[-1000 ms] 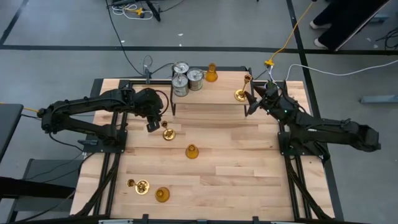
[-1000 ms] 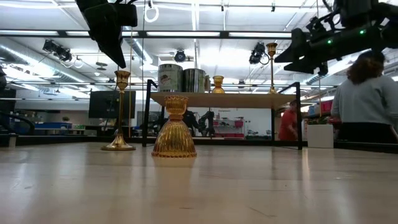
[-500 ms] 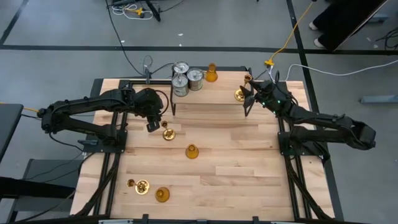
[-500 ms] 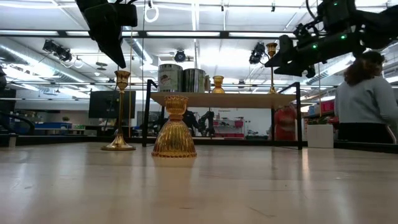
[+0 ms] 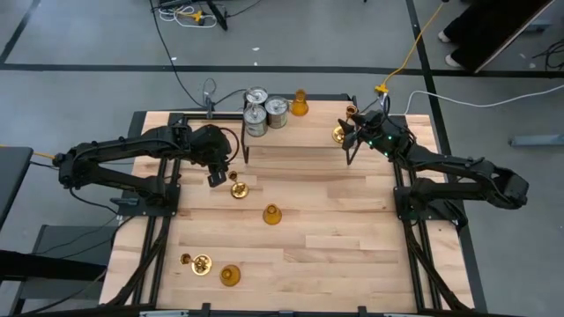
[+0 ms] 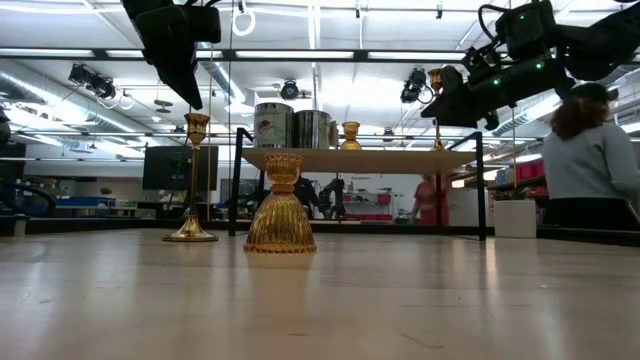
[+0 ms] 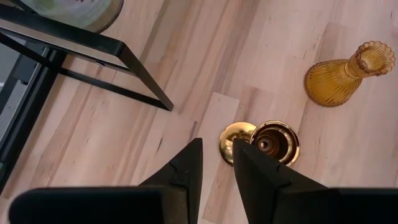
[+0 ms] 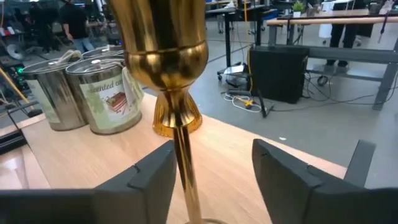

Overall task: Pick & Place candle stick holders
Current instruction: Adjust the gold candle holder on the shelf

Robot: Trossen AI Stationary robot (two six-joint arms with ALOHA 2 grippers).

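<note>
Brass holder (image 5: 341,133) stands on the shelf (image 5: 300,132) between the open fingers of right tool (image 5: 351,139), not gripped. Three cans and one amber also up there. Four left on worktop (image 5: 308,229); left tool (image 5: 215,179) narrow, empty, above one.

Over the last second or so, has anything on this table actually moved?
The right gripper has slid toward the tall shiny brass candle holder standing on the raised wooden shelf, so its stem now sits between the open fingers, which are narrowing but not yet gripping. The left gripper has stayed hovering over another brass holder on the table, and every holder has stayed put.
</note>
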